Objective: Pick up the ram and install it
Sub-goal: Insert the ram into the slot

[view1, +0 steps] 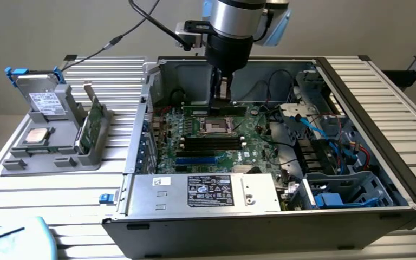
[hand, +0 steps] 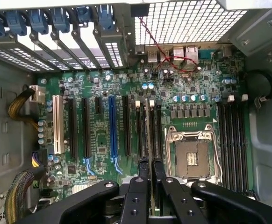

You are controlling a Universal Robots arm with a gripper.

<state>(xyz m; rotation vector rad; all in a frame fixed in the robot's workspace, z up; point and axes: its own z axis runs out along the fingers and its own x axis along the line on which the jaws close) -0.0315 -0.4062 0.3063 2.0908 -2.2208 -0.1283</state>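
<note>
Pinching the ram [view1: 202, 110] near its middle, the pincer [view1: 223, 98] comes straight down on it inside the open computer case [view1: 355, 76], fingers pressed close on the thin board. The stick lies level, its long axis running left to right across the exterior view, on the near side of the processor socket [view1: 215, 126] and parallel to the memory slots [hand: 140, 130]. It is still held well above the slots, not yet seated. The motherboard [view1: 255, 149] is crowded, and the case sits on the ribbed desk [view1: 85, 197].
</note>
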